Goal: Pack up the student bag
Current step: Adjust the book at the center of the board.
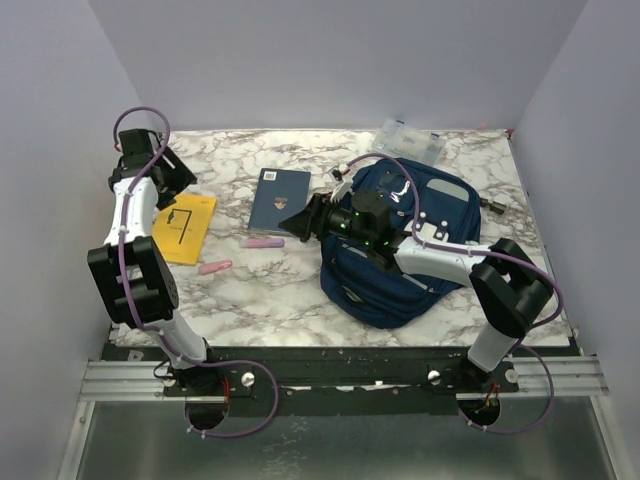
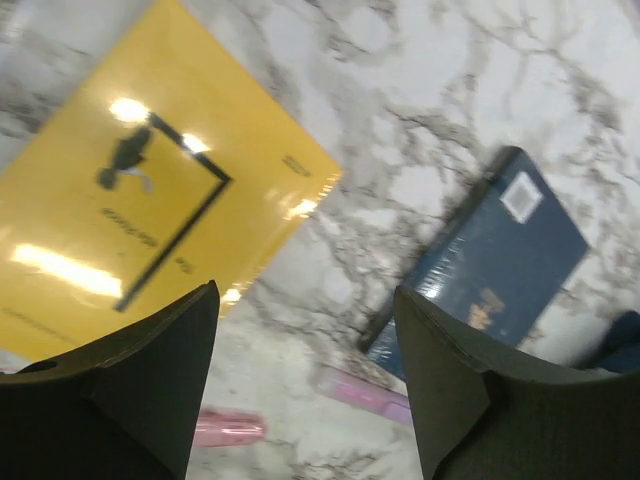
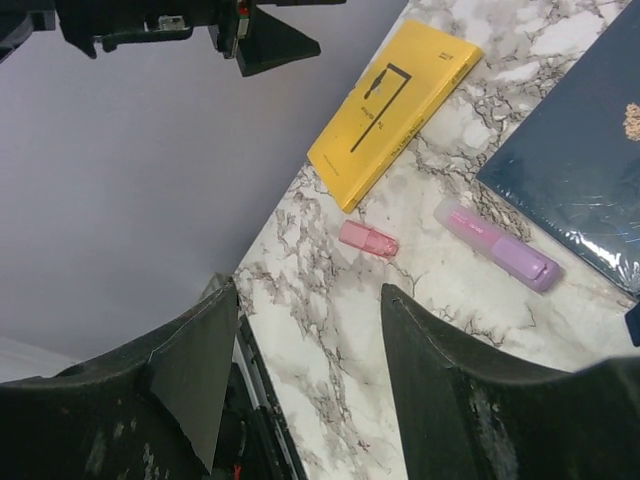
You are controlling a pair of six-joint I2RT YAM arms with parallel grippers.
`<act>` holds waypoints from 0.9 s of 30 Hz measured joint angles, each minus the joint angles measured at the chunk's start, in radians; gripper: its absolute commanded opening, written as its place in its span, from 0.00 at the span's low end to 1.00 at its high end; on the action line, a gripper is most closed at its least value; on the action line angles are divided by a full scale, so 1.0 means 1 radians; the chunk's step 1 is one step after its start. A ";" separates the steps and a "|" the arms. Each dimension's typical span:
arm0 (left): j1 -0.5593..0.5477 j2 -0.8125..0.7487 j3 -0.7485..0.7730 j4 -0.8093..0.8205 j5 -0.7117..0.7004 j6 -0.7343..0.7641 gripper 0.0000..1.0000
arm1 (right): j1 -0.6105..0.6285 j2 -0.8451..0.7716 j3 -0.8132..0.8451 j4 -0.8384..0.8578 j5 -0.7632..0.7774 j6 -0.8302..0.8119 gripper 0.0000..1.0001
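The left fingers (image 2: 303, 300) stand well apart with nothing between them, hanging over the counter (image 2: 430, 90). The yellow book (image 2: 130, 190) lies just ahead of them and off to one side, its long edge slanting across the line of the gap, not along it, so a pick there would, I judge, call for a turn of the wrist first. The right fingers (image 3: 308, 292) are also parted and empty, and they point away from the backpack (image 1: 400, 250), which lies behind them under the right arm (that arm is by far the nearer of the two to it). Ahead of the right fingers lies a small pink marker (image 3: 368, 238), with the purple highlighter (image 3: 497, 243) and the blue notebook (image 3: 580, 150) further off to one side. Whether the backpack's main opening is unzipped cannot be told, since the right arm covers its top. The left wrist view is blurred, and the pink things close under the fingers there are cut off by them
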 measured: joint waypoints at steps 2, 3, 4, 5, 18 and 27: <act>0.031 0.019 0.036 -0.061 -0.051 0.122 0.74 | 0.000 0.000 0.000 0.003 -0.014 0.004 0.64; 0.040 0.035 0.058 -0.087 -0.070 0.159 0.75 | 0.000 0.000 0.000 0.004 -0.021 0.005 0.64; 0.051 0.063 0.090 -0.115 -0.094 0.198 0.75 | 0.000 0.000 0.000 0.005 -0.028 0.006 0.65; 0.059 0.096 0.132 -0.147 -0.121 0.236 0.75 | 0.000 0.000 0.000 0.004 -0.036 0.007 0.65; 0.116 0.508 0.593 -0.414 -0.254 0.524 0.97 | 0.000 -0.025 -0.025 -0.015 -0.085 -0.009 0.69; 0.143 0.615 0.777 -0.531 -0.119 0.581 0.98 | 0.000 -0.026 -0.036 -0.016 -0.127 -0.013 0.70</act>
